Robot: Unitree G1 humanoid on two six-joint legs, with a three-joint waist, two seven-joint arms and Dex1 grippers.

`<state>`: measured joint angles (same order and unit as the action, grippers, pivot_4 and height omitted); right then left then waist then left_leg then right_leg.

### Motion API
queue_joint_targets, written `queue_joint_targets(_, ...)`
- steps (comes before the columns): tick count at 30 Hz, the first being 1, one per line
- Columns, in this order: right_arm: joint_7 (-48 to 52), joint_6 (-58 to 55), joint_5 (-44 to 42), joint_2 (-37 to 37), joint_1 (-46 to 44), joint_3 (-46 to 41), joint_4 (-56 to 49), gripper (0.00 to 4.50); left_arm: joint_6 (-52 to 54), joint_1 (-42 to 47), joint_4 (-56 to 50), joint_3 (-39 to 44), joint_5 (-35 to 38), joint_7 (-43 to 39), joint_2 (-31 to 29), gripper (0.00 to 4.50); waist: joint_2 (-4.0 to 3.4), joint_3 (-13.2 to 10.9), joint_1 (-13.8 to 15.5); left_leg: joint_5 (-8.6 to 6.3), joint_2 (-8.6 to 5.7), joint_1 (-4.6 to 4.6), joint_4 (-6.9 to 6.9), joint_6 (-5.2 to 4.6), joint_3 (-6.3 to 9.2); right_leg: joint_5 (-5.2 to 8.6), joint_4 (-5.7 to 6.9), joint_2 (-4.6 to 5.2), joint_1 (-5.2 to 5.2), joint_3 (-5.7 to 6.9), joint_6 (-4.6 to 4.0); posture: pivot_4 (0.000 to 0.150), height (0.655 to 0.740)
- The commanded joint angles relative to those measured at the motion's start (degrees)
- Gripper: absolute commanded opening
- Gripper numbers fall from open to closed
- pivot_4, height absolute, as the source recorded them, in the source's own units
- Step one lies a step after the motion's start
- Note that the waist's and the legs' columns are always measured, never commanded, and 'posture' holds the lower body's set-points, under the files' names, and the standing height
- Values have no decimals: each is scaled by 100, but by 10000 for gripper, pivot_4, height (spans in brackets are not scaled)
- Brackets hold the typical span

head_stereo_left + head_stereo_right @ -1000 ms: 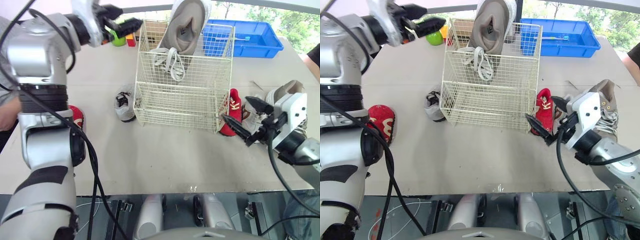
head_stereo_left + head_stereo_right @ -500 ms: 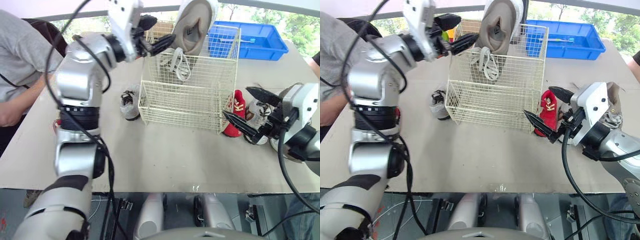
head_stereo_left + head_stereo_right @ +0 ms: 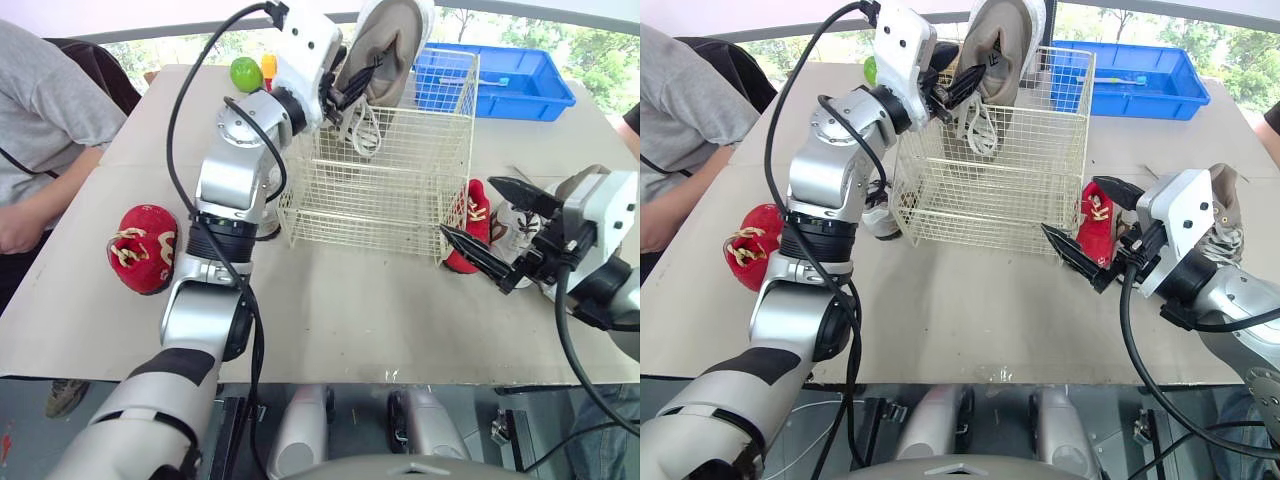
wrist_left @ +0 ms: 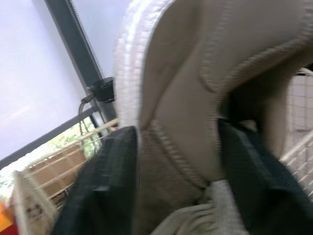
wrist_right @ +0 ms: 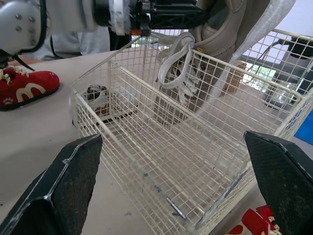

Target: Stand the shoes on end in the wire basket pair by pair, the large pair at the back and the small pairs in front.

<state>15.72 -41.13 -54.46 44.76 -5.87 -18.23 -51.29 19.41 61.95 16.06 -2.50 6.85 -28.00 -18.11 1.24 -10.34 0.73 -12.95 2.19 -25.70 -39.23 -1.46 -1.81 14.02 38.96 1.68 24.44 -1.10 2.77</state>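
A large beige mesh sneaker (image 3: 388, 40) is stood on end, toe down, at the back of the cream wire basket (image 3: 400, 190) on the beige counter (image 3: 330, 310). The left gripper (image 3: 355, 80) is set at the sneaker's collar above the hanging laces, its jaws closing on the shoe, one inside its opening and one outside. The right gripper (image 3: 468, 207) is held well above the counter beside the basket's right front corner with its jaws spread wide and nothing between them. A small red shoe (image 3: 1092, 215) is seen just beside that corner, and a second large beige sneaker (image 3: 1222, 205) further right. A small grey shoe (image 3: 876, 217) lies against the basket's left side, and another red shoe (image 3: 143, 248) well to the left.
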Motion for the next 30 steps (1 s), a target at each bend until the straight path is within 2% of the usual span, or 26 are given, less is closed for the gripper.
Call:
queue_joint_targets(1, -65, 66, -74, 17, 36, -84, -204, 45000, 183, 1, -155, 403, 176, 422, 157, 9123, 0, 0, -1, 0, 1, 0, 0, 0, 1, 0, 1, -1, 0, 1, 0, 1500, 7400)
queue_joint_targets(3, -64, 77, -59, 11, 72, -58, -214, 45000, 426, -44, -341, 649, 334, 704, 286, 2007, 0, 0, -2, 0, 1, 0, 0, 0, 2, 0, 2, -1, 0, 1, 0, 1500, 7400)
queue_joint_targets(4, -62, 83, -51, 3, 84, -37, -215, 45000, 566, -91, -503, 757, 394, 850, 323, 1014, 0, 0, -2, 0, 1, 0, 0, 0, 1, 0, 2, -1, 0, 1, 0, 1500, 7400)
queue_joint_targets(14, 26, 158, 64, -142, -82, 384, -77, 45000, 1767, -518, -2253, 1339, 853, 1945, 590, 1002, -1, 1, -157, 1, 3, 2, 2, 2, 43, 0, 5, -4, 0, 1, 0, 1500, 7400)
queue_joint_targets(23, 331, 233, 303, -317, -485, 844, 288, 45000, 2092, -414, -2557, 1772, 1313, 2464, 731, 992, 0, 0, -135, 1, 2, -2, 2, 2, 45, 0, -1, -3, 1, 4, 0, 1500, 7400)
queue_joint_targets(30, 501, 340, 534, -520, -613, 1065, 474, 45000, 2787, -1081, -2783, 1512, 1463, 2535, 793, 985, -1, 3, -135, 1, 1, 1, 3, 3, 44, 0, 1, -2, 0, 2, 0, 1500, 7400)
